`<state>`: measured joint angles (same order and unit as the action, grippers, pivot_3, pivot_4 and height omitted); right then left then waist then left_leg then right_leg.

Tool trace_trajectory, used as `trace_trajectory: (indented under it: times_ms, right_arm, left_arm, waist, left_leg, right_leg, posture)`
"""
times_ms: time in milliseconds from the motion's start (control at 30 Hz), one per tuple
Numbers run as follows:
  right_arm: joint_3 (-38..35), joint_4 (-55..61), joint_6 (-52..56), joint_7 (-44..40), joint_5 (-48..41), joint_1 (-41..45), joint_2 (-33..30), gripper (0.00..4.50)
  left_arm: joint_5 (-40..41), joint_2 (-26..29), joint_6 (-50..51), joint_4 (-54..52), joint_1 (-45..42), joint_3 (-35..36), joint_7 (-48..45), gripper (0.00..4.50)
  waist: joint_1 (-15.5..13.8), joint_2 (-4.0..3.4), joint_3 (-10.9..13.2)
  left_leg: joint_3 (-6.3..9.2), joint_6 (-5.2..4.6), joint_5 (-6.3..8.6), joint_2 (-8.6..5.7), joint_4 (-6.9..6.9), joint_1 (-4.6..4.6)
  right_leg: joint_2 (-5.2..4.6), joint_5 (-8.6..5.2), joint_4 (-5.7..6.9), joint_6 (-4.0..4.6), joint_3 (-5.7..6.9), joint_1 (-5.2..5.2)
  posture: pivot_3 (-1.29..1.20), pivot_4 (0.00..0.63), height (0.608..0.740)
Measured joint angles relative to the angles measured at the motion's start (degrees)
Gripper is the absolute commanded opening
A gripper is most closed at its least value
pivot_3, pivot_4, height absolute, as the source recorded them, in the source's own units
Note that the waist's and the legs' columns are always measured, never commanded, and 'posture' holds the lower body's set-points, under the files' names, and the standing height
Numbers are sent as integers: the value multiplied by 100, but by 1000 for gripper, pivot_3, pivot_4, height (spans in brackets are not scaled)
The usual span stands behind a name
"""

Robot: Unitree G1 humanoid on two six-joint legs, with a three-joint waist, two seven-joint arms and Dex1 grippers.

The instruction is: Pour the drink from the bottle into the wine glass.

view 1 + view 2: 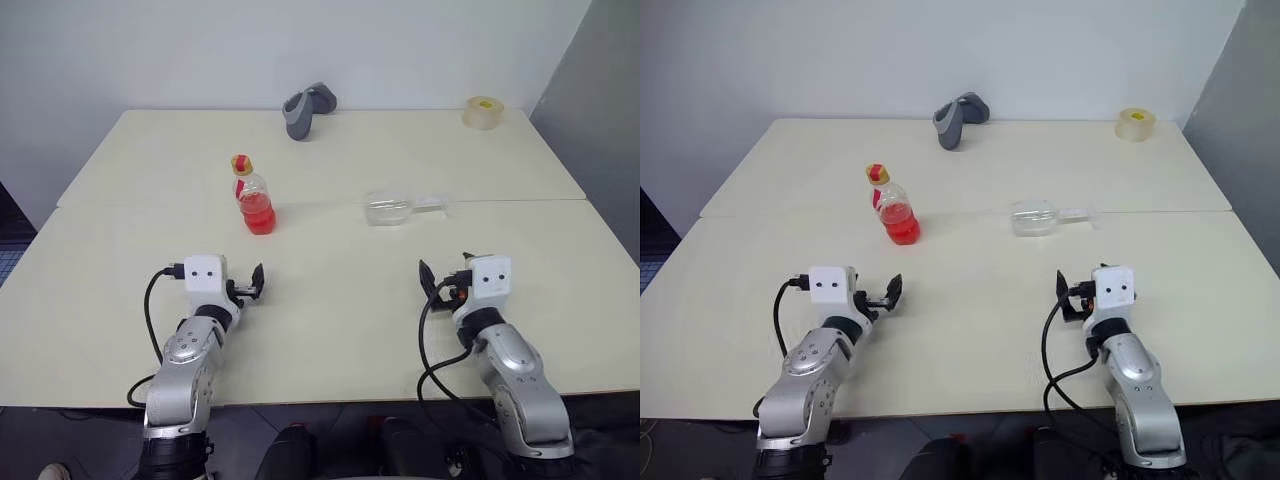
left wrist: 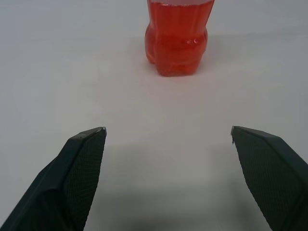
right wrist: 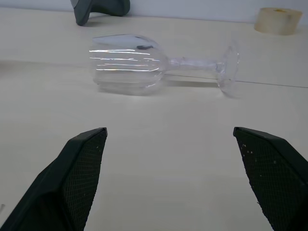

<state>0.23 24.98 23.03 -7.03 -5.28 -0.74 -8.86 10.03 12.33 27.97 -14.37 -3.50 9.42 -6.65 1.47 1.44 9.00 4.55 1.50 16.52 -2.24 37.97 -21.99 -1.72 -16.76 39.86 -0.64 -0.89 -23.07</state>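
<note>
A small clear bottle (image 1: 254,196) with a red-and-yellow cap stands upright on the pale table (image 1: 340,330), left of the middle. The red drink (image 1: 258,216) fills its lower part. My left gripper (image 2: 168,129) is open and empty, low over the table, a short way in front of the bottle and pointing at it. The clear wine glass (image 1: 400,208) lies on its side right of the middle, bowl toward the bottle and foot to the right. Facing it from nearer the front edge, my right gripper (image 3: 170,129) is open and empty.
A grey curved object (image 1: 306,108) rests at the table's back edge, and a roll of clear tape (image 1: 484,112) sits at the back right corner. A seam (image 1: 520,201) runs across the table just behind the glass. A grey wall (image 1: 600,110) rises on the right.
</note>
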Motion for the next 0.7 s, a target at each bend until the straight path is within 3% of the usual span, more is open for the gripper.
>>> trace_trajectory:
  times_ms: [700]
  right_arm:
    - [-17,3,4,-241,-52,-17,-196,4500]
  left_arm:
    - [33,-19,-59,-183,59,161,101,4459]
  waist:
    - [-1,0,0]
  left_leg:
    - [-1,0,0,0,0,0]
  right_leg:
    - [0,0,0,0,0,0]
  posture:
    - [0,150,740]
